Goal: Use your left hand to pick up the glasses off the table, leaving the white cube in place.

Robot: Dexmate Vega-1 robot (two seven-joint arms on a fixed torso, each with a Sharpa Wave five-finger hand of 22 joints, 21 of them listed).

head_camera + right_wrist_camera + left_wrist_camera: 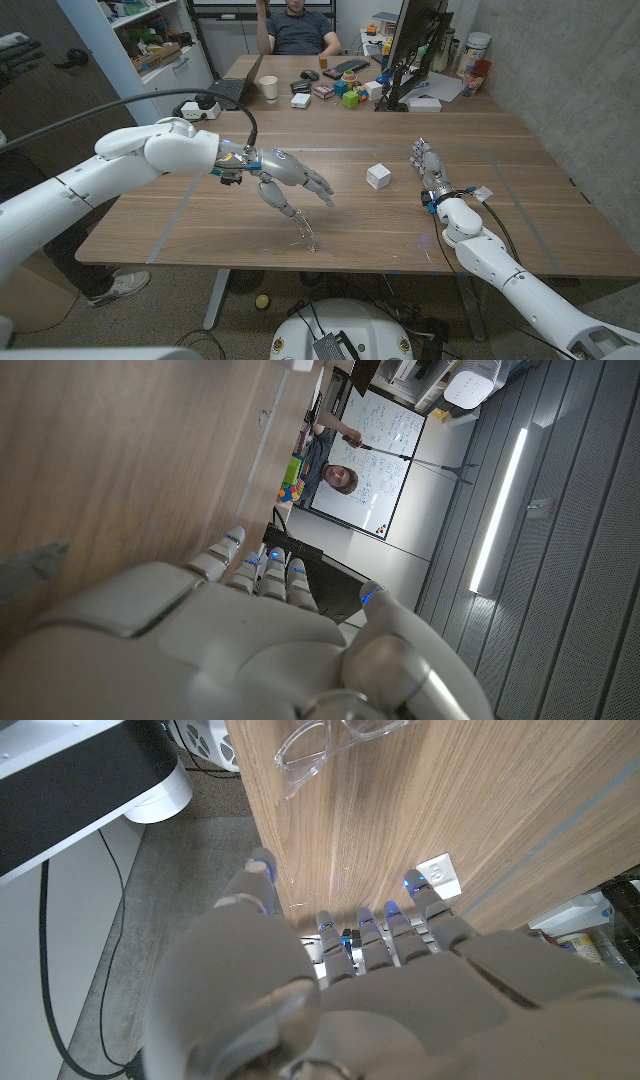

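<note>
The left hand [290, 183] hovers over the counter [200, 215], fingers apart, holding nothing. The glasses [306, 228] lie near the counter's front edge, just beside its fingertips. The cube [378, 176] sits mid-counter. The right hand [428, 166] stands empty, fingers loosely extended.

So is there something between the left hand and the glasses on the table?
Nothing visible stands between them. The left hand hovers just above the clear glasses, near the table's front edge. The white cube sits off to the side, apart from both.
</note>
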